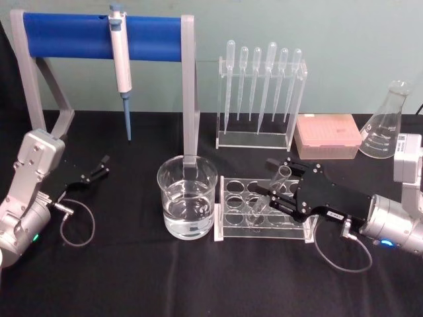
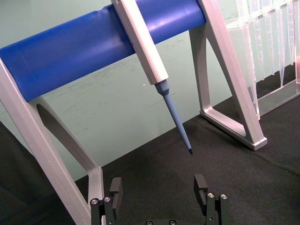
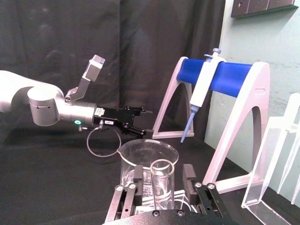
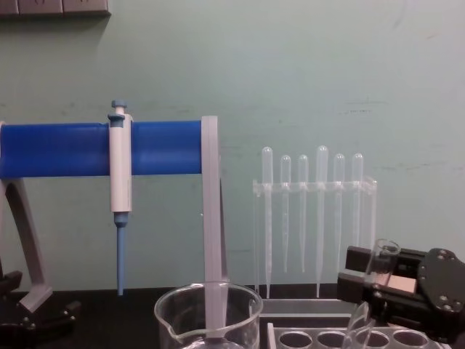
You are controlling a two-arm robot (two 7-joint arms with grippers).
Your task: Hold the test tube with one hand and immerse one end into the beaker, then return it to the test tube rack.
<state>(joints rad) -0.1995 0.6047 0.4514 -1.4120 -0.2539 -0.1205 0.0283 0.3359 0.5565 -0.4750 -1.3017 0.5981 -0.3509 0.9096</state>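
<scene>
The tube [image 1: 272, 195] leans in the rack [image 1: 264, 212] near the bench's middle, between the right gripper's [image 1: 276, 188] fingers, beside the beaker [image 1: 187, 197]. The left gripper [image 1: 100, 168] rests wide apart by the bench's left edge.

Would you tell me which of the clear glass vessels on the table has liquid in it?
The beaker, the wide cylinder left of the tube rack, holds clear liquid. The conical flask at the far right looks empty, as does the test tube between the right gripper's fingers.

beaker [image 4: 208, 318] base cut off in chest view, test tube [image 3: 162, 183] bottom hidden behind right end effector [image 3: 162, 187]
</scene>
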